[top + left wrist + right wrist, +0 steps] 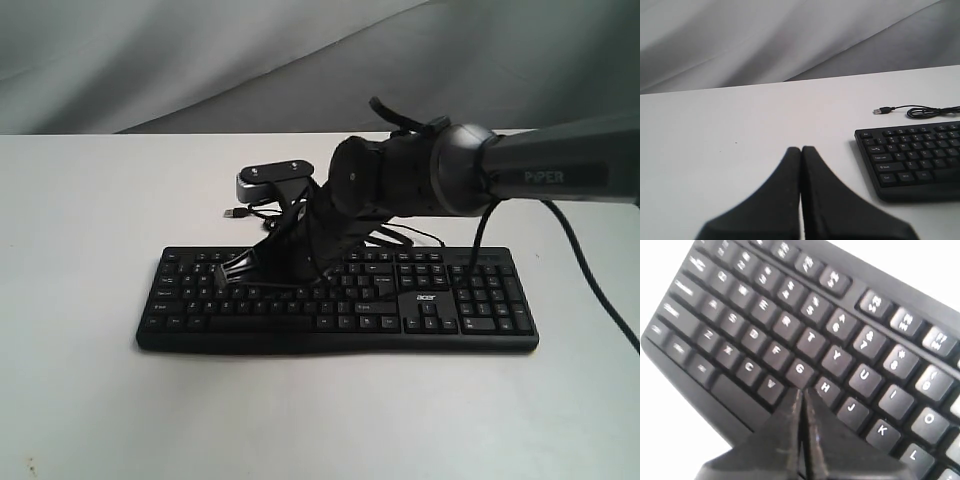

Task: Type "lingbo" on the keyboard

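The black keyboard (480,300) lies flat across the middle of the white table, with its "acer" logo (426,298) near the number pad. My right arm reaches across it from the right. The right gripper (225,273) is shut and points down at the left half of the letter keys. In the right wrist view the keyboard (790,320) fills the frame. There the shut right gripper (801,390) has its tip just under the G key (800,369), between V (771,384) and H (826,387). My left gripper (801,149) is shut and empty over bare table, left of the keyboard (915,155).
The keyboard's thin black USB cable (927,111) lies coiled behind it, with its plug (235,213) loose on the table. A grey cloth backdrop (150,60) hangs behind the table. White tabletop (300,420) surrounds the keyboard.
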Action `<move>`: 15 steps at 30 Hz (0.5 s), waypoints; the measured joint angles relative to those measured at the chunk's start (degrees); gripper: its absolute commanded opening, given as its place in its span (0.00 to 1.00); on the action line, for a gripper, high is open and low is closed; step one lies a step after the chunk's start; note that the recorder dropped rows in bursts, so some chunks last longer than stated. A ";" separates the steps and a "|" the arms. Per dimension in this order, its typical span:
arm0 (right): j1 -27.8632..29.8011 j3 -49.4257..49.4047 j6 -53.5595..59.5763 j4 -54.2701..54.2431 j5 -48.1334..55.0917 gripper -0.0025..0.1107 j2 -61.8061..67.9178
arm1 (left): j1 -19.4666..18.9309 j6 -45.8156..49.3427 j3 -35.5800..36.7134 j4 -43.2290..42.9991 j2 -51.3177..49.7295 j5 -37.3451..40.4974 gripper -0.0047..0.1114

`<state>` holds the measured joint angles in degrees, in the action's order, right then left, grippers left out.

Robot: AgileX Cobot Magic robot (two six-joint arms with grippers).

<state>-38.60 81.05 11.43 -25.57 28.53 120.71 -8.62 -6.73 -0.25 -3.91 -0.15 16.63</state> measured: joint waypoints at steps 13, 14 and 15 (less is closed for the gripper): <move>0.00 0.77 3.82 -4.22 -2.73 0.02 0.13 | 0.00 0.00 0.00 0.00 0.00 0.00 0.04; 0.00 1.73 4.10 -4.56 -1.96 0.02 0.90 | 0.00 0.00 0.00 0.00 0.00 0.00 0.04; 0.00 2.89 4.21 -4.80 -1.32 0.02 1.58 | 0.00 0.00 0.00 0.00 0.00 0.00 0.04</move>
<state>-38.60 83.94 15.64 -30.37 27.21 122.29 -8.62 -6.73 -0.25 -3.91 -0.15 16.63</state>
